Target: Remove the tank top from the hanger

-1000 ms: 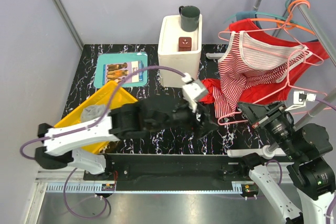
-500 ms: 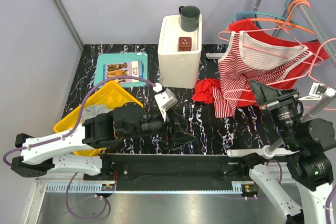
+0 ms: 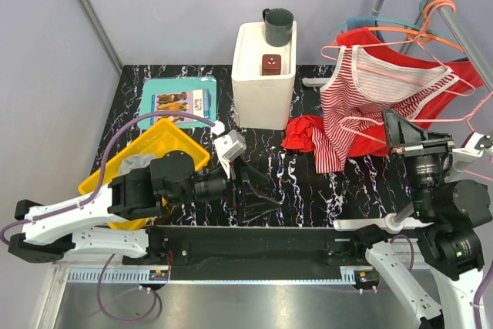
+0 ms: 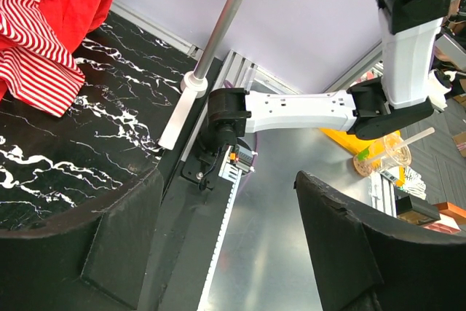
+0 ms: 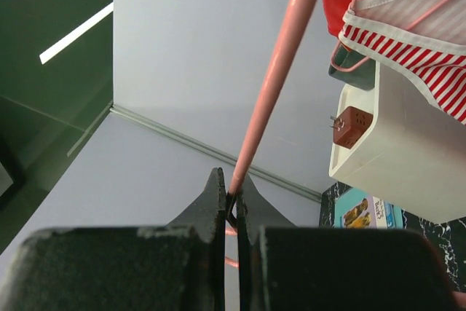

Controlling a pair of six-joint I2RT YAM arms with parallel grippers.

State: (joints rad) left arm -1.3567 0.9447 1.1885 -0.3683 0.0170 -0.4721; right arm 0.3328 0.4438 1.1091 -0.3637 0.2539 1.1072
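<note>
Right pincer: the right gripper (image 5: 231, 196) was clamped together on the pink wire of a separate, empty hanger (image 5: 280, 71); judged a carrying hold, to move it clear of the tank top's hanger.
Left pincer: the left gripper (image 3: 258, 196) stood with its jaws well apart, holding nothing, well up over the near edge of the table; judged free to go for the fabric.
Tank top: the red-and-white striped tank top (image 3: 358, 105) hung on the hanger, hem sagging toward the table; not yet off.
Hanging: the hanger hooked on a slanted rail (image 3: 451, 17) at the right; a red garment (image 3: 462, 75) hung behind it.
Surface: black marbled table (image 3: 323, 182); a red cloth (image 3: 303, 132) lay just beside the hem; a white box (image 3: 262, 86) bore a dark mug (image 3: 278, 26); a yellow tray (image 3: 166, 144) sat at the left.
Room: plain pale walls; bare metal poles at the corners.
</note>
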